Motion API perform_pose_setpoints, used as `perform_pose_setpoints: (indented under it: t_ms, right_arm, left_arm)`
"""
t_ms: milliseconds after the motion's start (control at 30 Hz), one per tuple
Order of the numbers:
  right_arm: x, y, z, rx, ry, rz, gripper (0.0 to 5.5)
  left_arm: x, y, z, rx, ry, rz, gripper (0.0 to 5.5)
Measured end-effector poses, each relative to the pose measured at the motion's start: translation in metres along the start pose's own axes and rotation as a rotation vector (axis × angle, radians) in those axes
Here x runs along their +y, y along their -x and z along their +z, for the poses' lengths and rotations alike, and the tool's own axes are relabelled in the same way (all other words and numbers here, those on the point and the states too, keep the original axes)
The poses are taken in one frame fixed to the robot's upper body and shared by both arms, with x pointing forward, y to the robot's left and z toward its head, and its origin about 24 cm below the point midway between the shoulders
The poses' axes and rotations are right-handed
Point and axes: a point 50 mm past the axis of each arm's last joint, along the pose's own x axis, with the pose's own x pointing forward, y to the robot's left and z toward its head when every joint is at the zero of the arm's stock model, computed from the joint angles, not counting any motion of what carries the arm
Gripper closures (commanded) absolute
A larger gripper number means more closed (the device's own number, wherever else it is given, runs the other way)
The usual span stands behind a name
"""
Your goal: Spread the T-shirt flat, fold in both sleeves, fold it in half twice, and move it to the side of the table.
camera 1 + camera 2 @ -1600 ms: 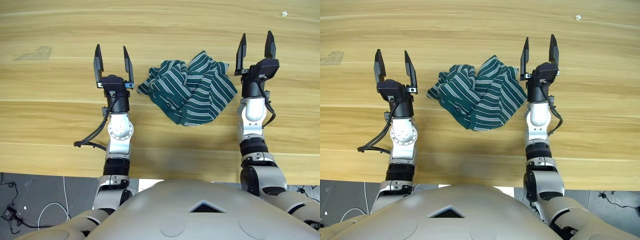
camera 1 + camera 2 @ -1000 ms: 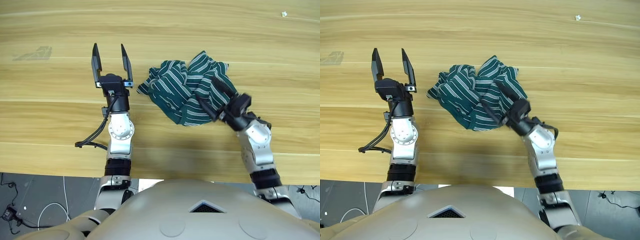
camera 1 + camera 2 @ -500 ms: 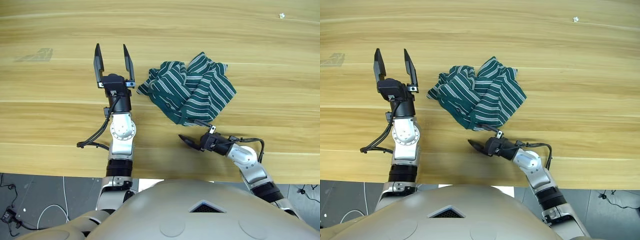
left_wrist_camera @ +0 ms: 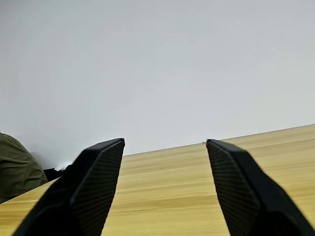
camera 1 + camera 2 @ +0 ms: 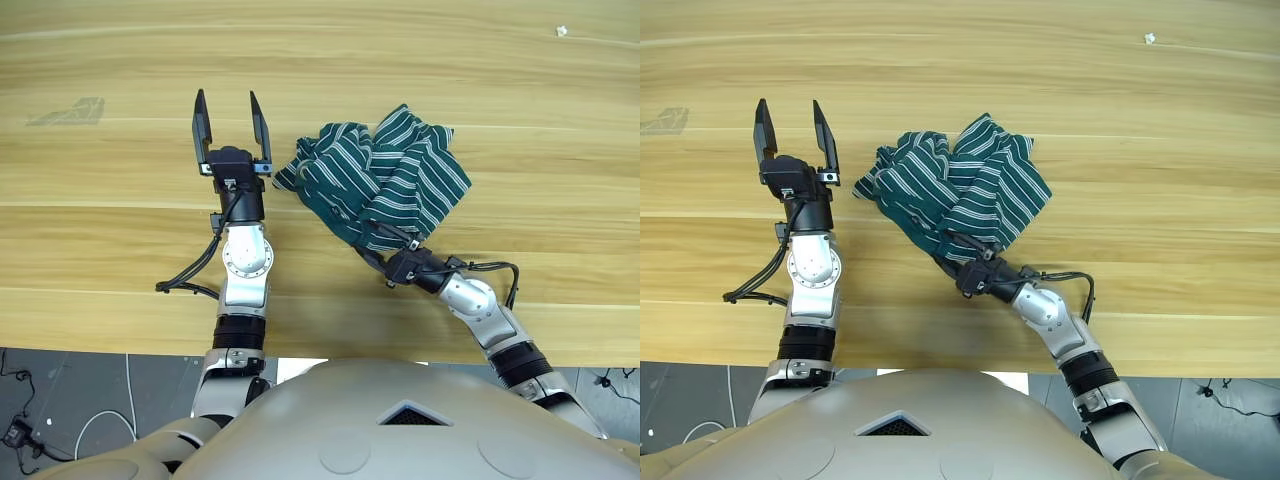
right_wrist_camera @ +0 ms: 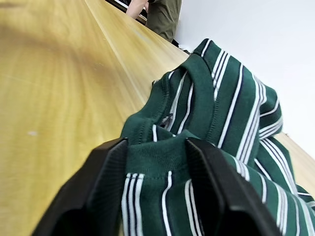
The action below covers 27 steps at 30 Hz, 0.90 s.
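T-shirt [image 5: 375, 185]: crumpled green striped heap | left tool [image 5: 228, 108] wide | right tool [image 6: 156, 147] parted astride hem

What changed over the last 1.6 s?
The right gripper left its upright spot to the right of the T-shirt, swung low toward the near table edge, then came in to the shirt's near hem. Its fingers now sit either side of a fold, not visibly clamped. Unchanged: the left gripper, open and upright left of the shirt, which lies crumpled in the same place.
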Motion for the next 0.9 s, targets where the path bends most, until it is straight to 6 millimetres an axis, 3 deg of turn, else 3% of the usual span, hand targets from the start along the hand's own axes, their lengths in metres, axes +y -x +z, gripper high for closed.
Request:
perform_pose_setpoints:
  t_ms: [167,300,500,600,667,767,900]
  right_arm:
    - [0.001,-0.002,-0.002,0.003,0.006,-0.007,4.92]
    - [0.003,-0.003,-0.001,0.000,0.006,0.000,5.45]
    - [0.002,-0.003,0.002,-0.004,0.008,0.004,5.45]
    - [-0.006,0.009,0.006,0.022,-0.028,0.037,5.45]
    - [-0.035,0.019,0.021,-0.008,-0.002,-0.004,5.45]
    - [-0.080,0.030,0.047,-0.063,0.076,-0.049,5.45]
    - [-0.120,0.031,0.073,-0.106,0.213,-0.046,5.45]
  left_arm:
    - [0.000,-0.001,0.001,-0.006,0.001,0.002,2.39]
    - [0.000,-0.001,0.001,-0.006,0.000,0.002,2.39]
    - [0.000,-0.001,0.001,-0.006,-0.001,0.001,2.39]
    - [0.001,-0.002,0.000,-0.009,-0.012,-0.008,2.39]
    - [0.000,-0.002,0.001,-0.016,-0.049,-0.050,2.39]
    - [0.001,-0.001,-0.001,-0.012,-0.246,-0.240,2.39]
    - [0.039,0.013,0.006,-0.013,-0.498,-0.459,2.39]
